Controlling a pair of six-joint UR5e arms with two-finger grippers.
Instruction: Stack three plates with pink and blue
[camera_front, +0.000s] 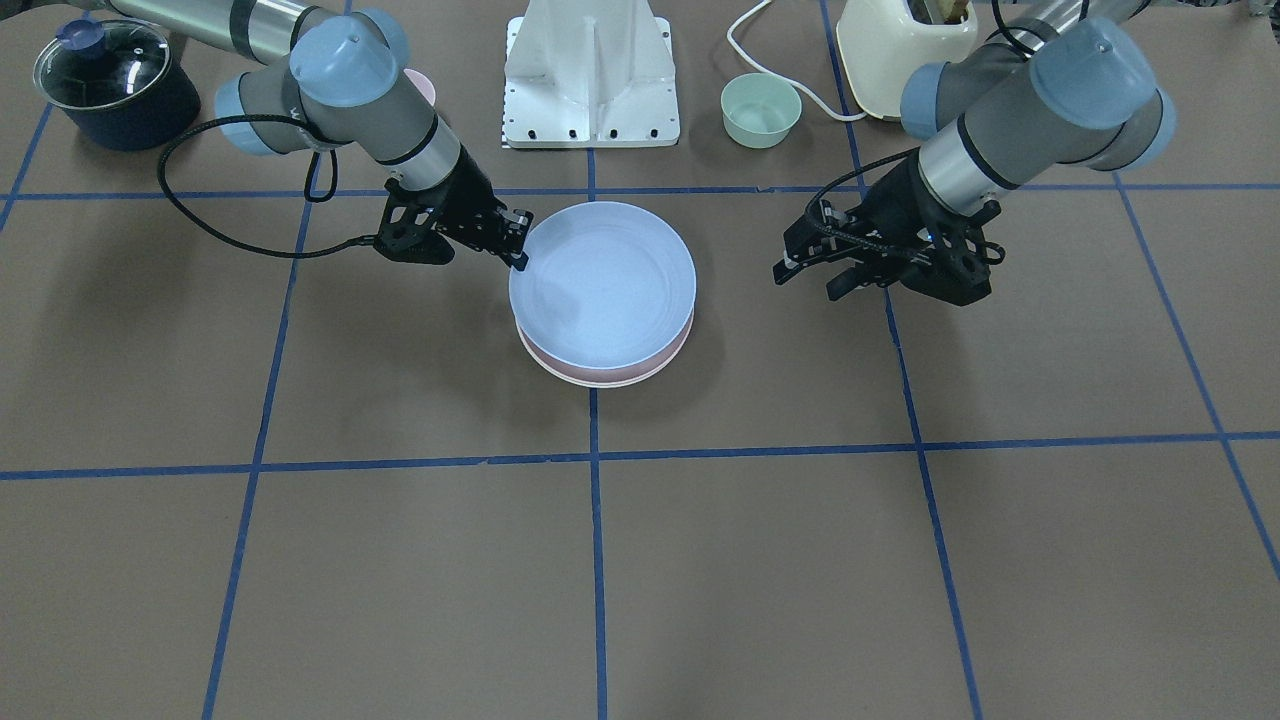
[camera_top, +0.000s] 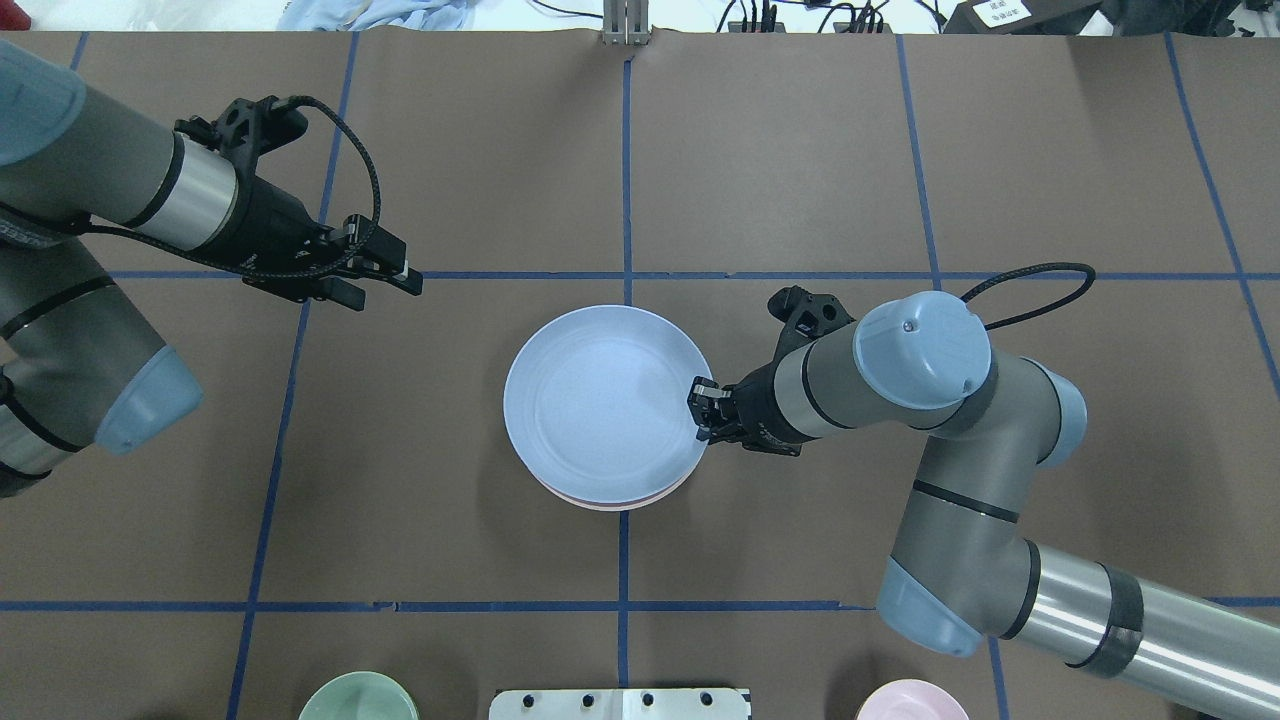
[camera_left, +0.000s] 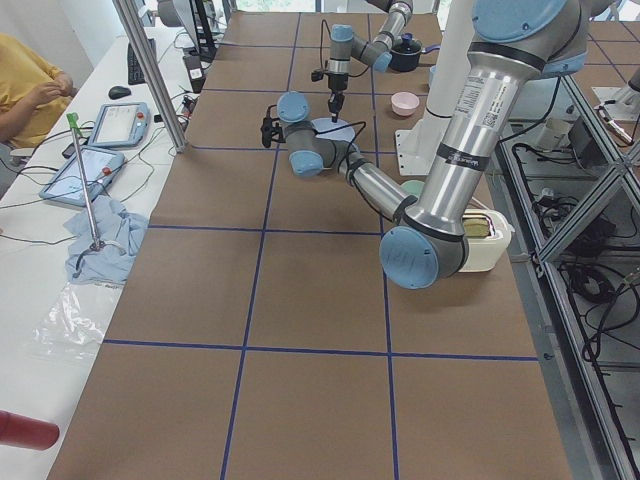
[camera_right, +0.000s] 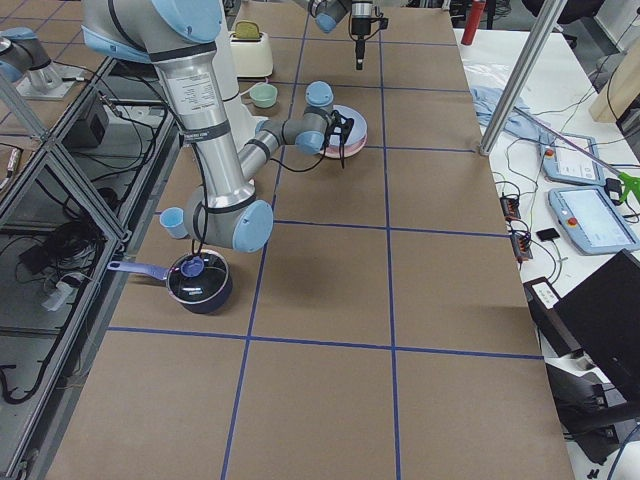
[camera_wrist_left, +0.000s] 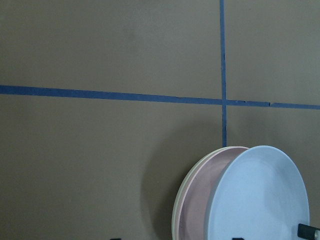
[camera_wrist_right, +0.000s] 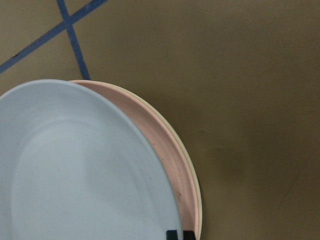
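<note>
The pale blue plate (camera_front: 600, 285) is tilted over the pale pink plate (camera_front: 640, 366), which lies on the cream plate (camera_wrist_right: 193, 175) near the table's middle. The blue plate is shifted off the other two, so their rims show on one side. My right gripper (camera_front: 520, 252) is shut on the blue plate's rim and also shows in the overhead view (camera_top: 700, 408). In the right wrist view the blue plate (camera_wrist_right: 75, 170) covers most of the pink plate (camera_wrist_right: 160, 145). My left gripper (camera_front: 810, 275) is open and empty, hovering apart from the stack on its other side.
A small green bowl (camera_front: 760, 110), a small pink bowl (camera_top: 912, 702), a cream appliance (camera_front: 905, 50) with its cord, a dark lidded pot (camera_front: 110, 85) and the white mount base (camera_front: 590, 75) stand along the robot's edge. Blue tape lines cross the brown table.
</note>
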